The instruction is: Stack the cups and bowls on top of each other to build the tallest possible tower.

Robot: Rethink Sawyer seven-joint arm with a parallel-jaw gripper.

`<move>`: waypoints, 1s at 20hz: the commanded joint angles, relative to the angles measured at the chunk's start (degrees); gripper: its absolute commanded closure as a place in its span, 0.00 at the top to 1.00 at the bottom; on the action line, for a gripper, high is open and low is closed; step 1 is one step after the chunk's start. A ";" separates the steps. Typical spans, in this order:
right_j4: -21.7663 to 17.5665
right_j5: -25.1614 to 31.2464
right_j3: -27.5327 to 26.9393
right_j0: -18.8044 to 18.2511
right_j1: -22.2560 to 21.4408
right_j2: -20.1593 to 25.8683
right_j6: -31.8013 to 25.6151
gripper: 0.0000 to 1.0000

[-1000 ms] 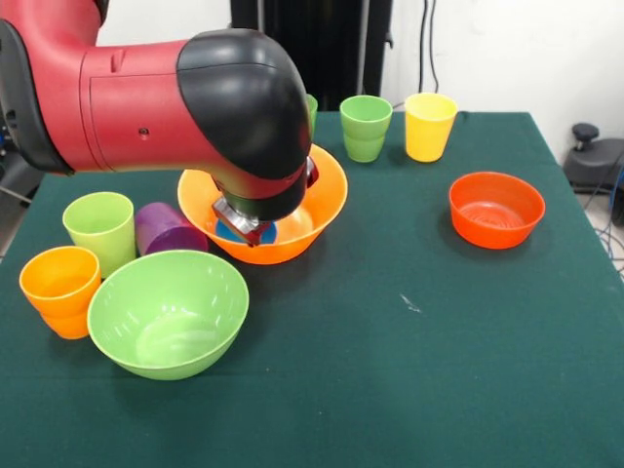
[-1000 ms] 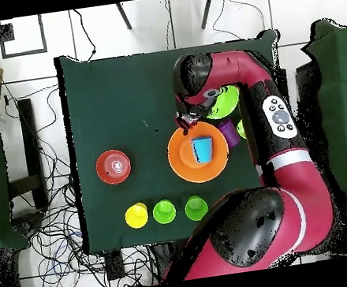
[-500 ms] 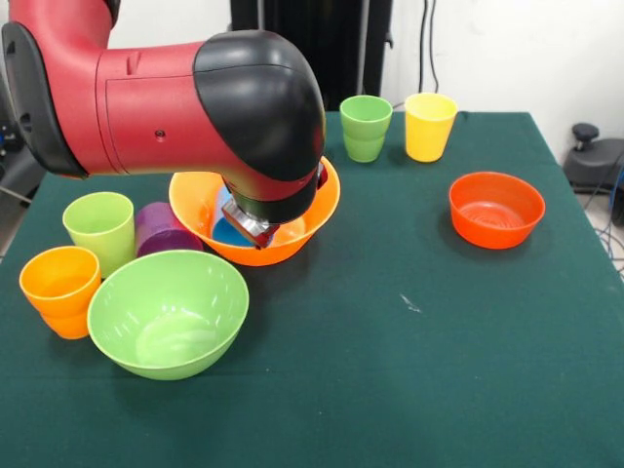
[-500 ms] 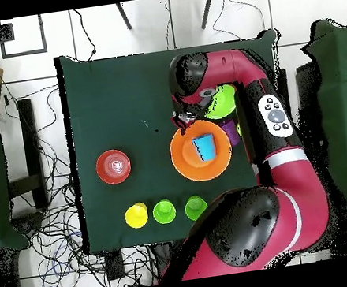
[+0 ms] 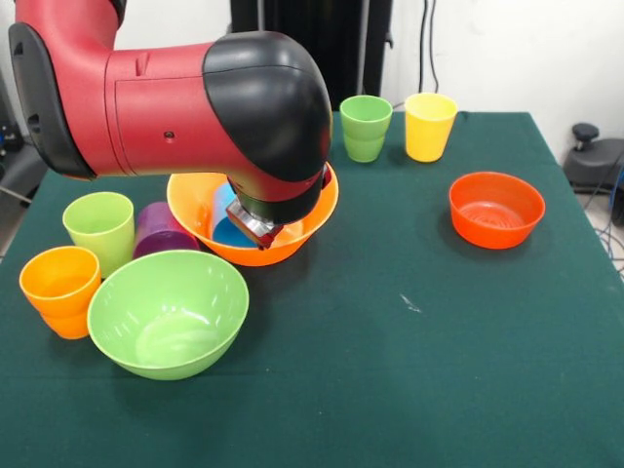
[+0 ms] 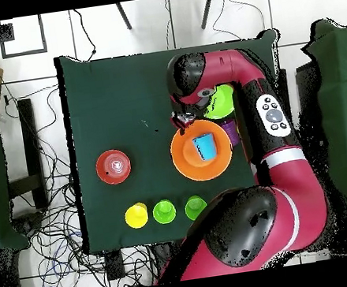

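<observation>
My gripper (image 5: 255,226) sits at the near rim of the large orange bowl (image 5: 310,210), its jaws closed over that rim; from overhead the gripper (image 6: 181,119) is at the bowl's (image 6: 186,164) upper edge. A blue cup (image 5: 226,222) lies inside this bowl. The lime bowl (image 5: 168,312) stands in front of it. Beside that are a lime cup (image 5: 100,226), a purple cup (image 5: 161,231) on its side and an orange cup (image 5: 60,290). A green cup (image 5: 366,127) and a yellow cup (image 5: 430,125) stand at the back. The red-orange bowl (image 5: 495,209) is alone on the right.
The arm's big black elbow (image 5: 263,107) hangs over the orange bowl and hides its back rim. The overhead view shows three cups in a row, a yellow cup (image 6: 137,215), a lime cup (image 6: 164,211) and a green cup (image 6: 195,207). Green cloth (image 5: 409,370) covers the table.
The arm has shifted a little and the orange bowl has slid and tipped slightly to the left in the front view, with the blue cup inside. The other cups and bowls stayed put.
</observation>
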 commanded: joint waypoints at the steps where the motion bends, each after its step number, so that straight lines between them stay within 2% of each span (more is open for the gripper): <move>1: -4.06 -0.96 -0.82 1.45 1.54 1.13 -17.13 1.00; 20: -4.67 -0.11 -1.28 2.56 1.38 0.62 -16.54 1.00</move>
